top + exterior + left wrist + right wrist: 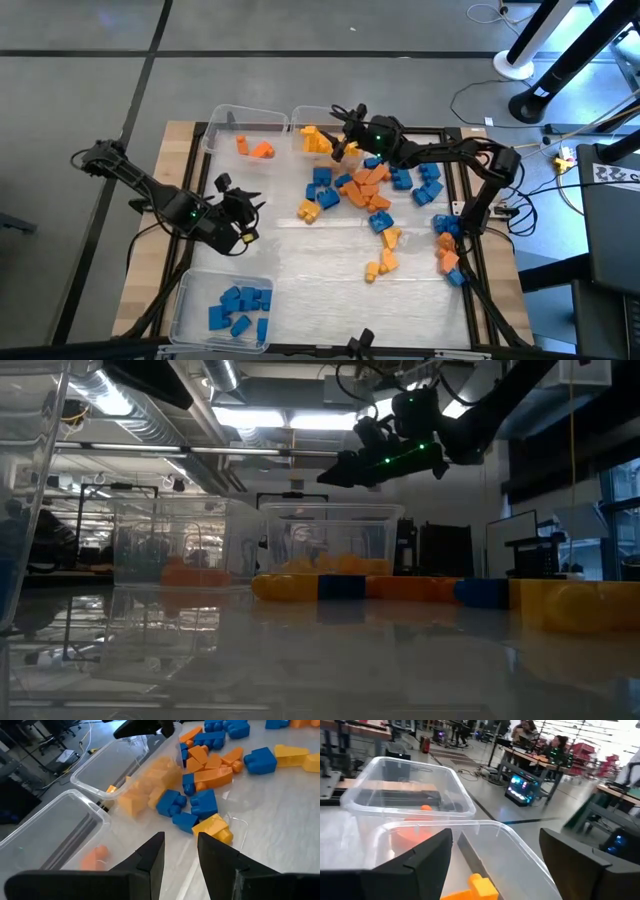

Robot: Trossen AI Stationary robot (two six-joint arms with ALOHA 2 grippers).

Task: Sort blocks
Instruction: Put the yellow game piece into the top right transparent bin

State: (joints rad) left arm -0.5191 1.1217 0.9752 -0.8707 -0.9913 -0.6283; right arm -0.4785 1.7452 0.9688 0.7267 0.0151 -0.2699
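Loose blue, orange and yellow blocks lie scattered on the table's middle and right. My right gripper hovers open and level over the far clear bin that holds yellow blocks; nothing is between its fingers. In the low view it hangs high above that bin. My left gripper is at the table's left, raised and open, with nothing between its fingers. It points toward the block pile.
A second clear bin at the far left holds orange blocks. A third clear bin at the near left holds blue blocks. More blocks lie by the right edge. People sit at desks beyond the table.
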